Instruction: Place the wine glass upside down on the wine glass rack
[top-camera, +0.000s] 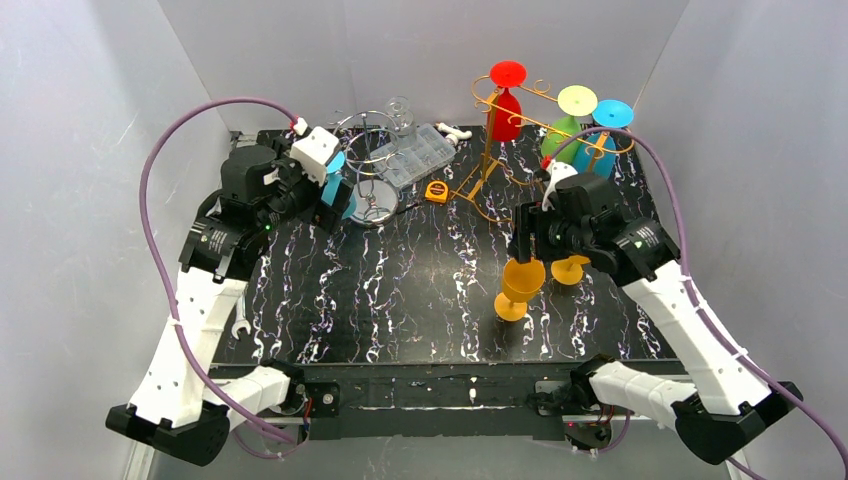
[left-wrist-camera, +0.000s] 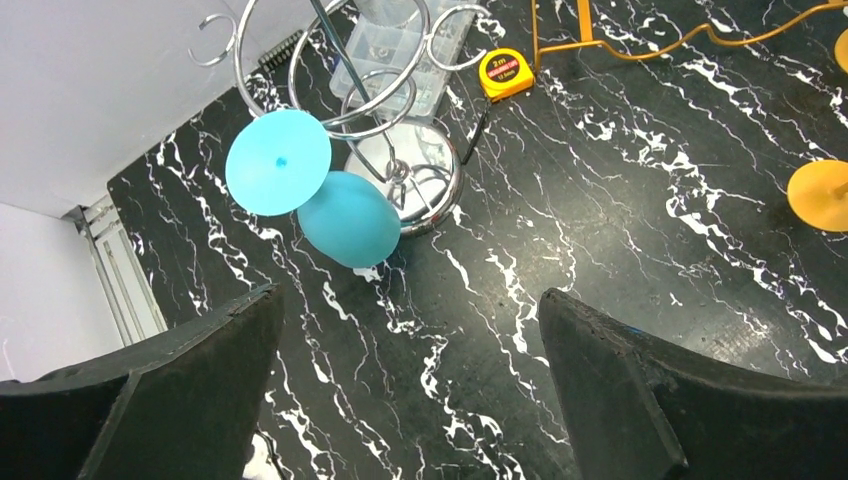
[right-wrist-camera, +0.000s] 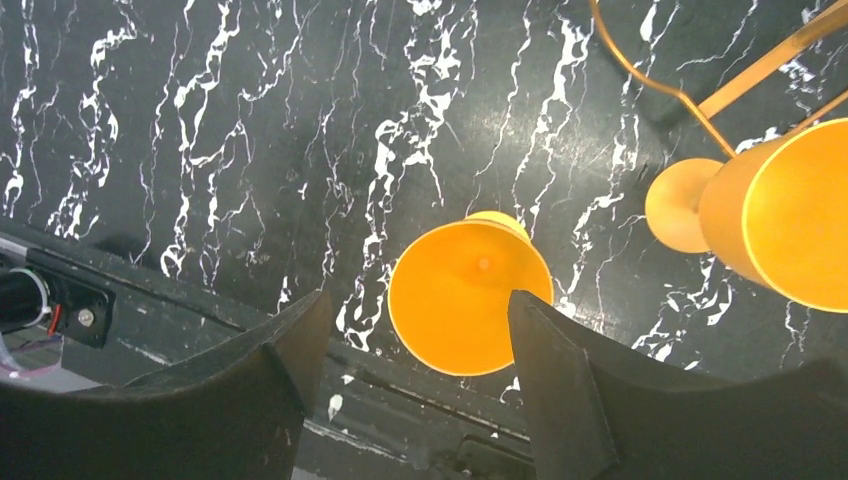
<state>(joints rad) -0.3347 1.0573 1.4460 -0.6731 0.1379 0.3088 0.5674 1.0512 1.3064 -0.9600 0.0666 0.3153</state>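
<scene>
Your right pincer (right-wrist-camera: 418, 300) is spread just above the upright orange wine glass (right-wrist-camera: 470, 300) at lower centre. Your left pincer (left-wrist-camera: 408, 295) gapes wide over the tabletop (left-wrist-camera: 620, 180).

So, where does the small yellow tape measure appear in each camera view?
Top external: the small yellow tape measure lies at upper centre, just left of the gold wire rack.
Left wrist: the tape measure is near the top edge, again left of the rack.
Right wrist: not in it; only the rack's wire shows, top right.
Shared landmark: the gold wire rack.
</scene>
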